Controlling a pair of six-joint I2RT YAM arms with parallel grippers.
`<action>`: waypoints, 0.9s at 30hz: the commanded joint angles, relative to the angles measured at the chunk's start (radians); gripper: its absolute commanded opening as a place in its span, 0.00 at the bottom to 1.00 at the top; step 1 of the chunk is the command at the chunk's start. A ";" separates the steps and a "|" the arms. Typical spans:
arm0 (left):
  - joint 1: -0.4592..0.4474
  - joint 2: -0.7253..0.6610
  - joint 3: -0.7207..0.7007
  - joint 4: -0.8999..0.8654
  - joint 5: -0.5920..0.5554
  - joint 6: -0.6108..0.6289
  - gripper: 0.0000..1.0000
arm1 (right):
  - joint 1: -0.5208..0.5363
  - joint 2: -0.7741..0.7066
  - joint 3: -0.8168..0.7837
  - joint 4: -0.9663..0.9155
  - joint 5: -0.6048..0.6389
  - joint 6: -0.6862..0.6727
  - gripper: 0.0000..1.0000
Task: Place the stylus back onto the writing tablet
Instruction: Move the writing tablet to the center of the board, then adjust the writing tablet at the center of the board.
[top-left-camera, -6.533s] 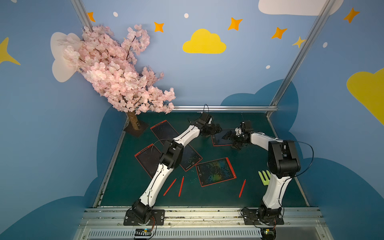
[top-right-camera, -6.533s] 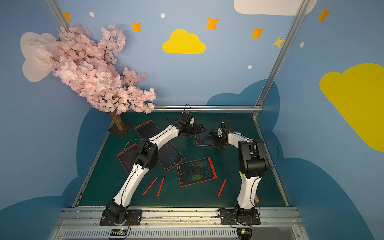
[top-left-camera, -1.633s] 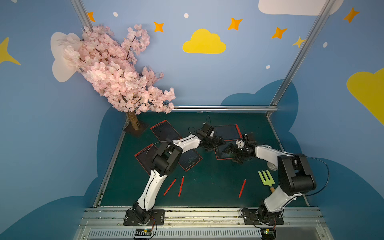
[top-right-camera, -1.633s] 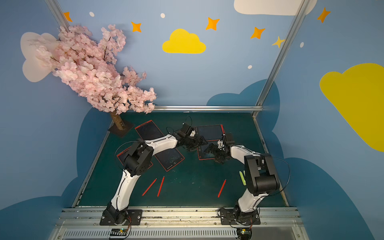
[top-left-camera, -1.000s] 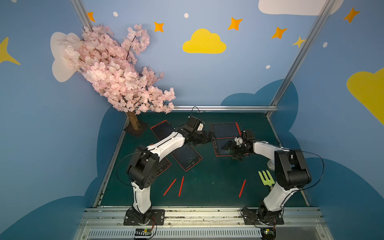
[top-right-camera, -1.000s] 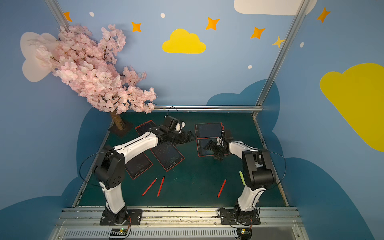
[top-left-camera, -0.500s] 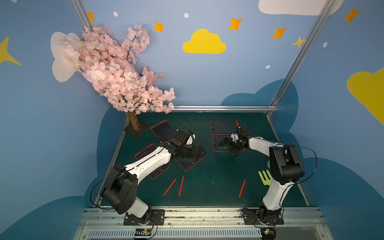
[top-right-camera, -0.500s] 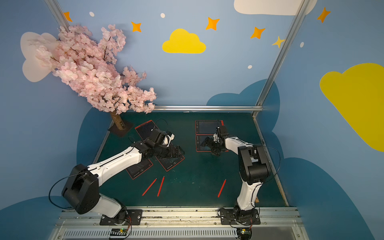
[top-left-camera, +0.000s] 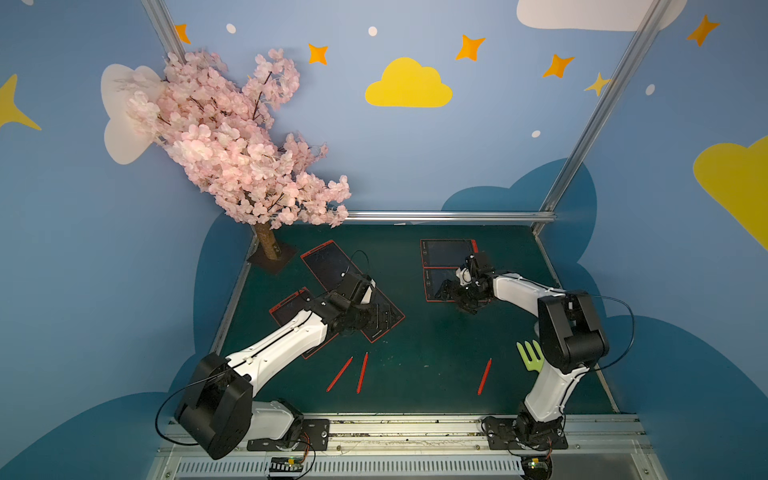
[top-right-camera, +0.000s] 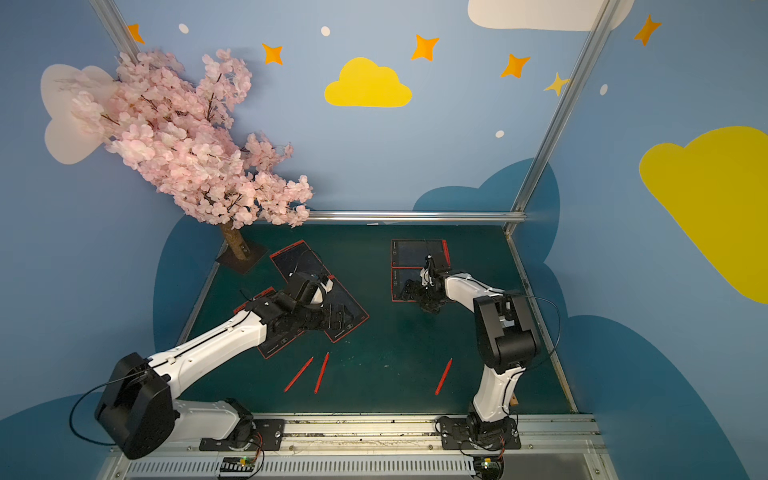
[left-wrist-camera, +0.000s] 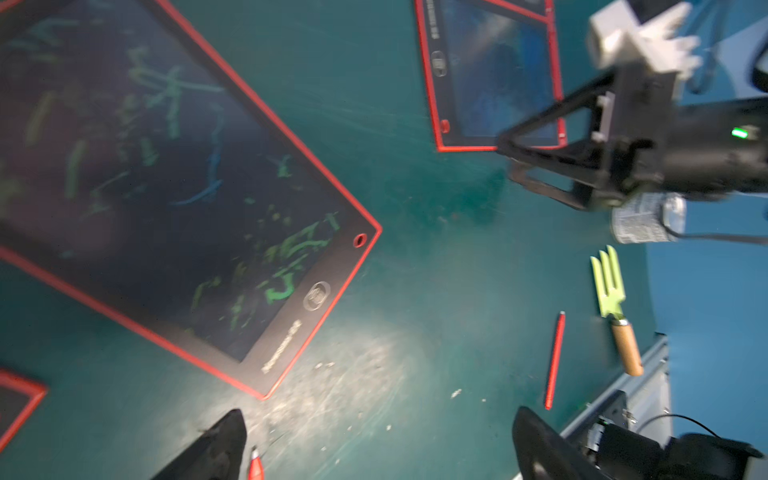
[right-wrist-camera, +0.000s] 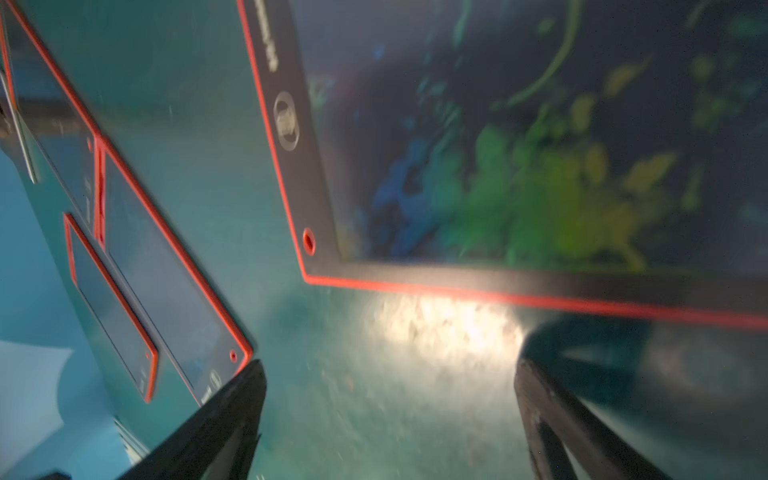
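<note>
Three red styluses lie on the green mat near the front: two side by side (top-left-camera: 339, 374) (top-left-camera: 362, 372) and one to the right (top-left-camera: 484, 376). Several red-framed writing tablets lie further back. My left gripper (top-left-camera: 376, 318) hovers open over the scribbled left tablet (left-wrist-camera: 166, 187), with nothing between its fingers; a stylus tip (left-wrist-camera: 255, 465) shows beside one finger. My right gripper (top-left-camera: 451, 293) stands open and empty at the front edge of the coloured right tablet (right-wrist-camera: 519, 166). The right stylus (left-wrist-camera: 555, 359) also shows in the left wrist view.
A pink blossom tree (top-left-camera: 232, 145) stands on a dark base (top-left-camera: 272, 253) at the back left. A light green hand fork (top-left-camera: 531, 356) with a wooden handle lies by the right arm's base. Another tablet (top-left-camera: 446, 251) sits behind the right gripper.
My left arm has swung toward the front and leftward, from the back middle of the mat to over the left tablets. The right gripper stayed at the right tablet, shifting slightly.
</note>
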 joint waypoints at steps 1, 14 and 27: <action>0.037 -0.022 -0.015 -0.084 -0.081 -0.015 0.99 | 0.072 -0.064 -0.009 -0.067 0.014 -0.087 0.92; 0.271 0.055 -0.070 -0.006 0.109 -0.086 0.99 | 0.249 -0.019 0.073 -0.013 0.013 -0.001 0.92; 0.359 0.250 -0.080 0.195 0.211 -0.144 0.99 | 0.316 0.153 0.256 -0.058 0.016 0.019 0.91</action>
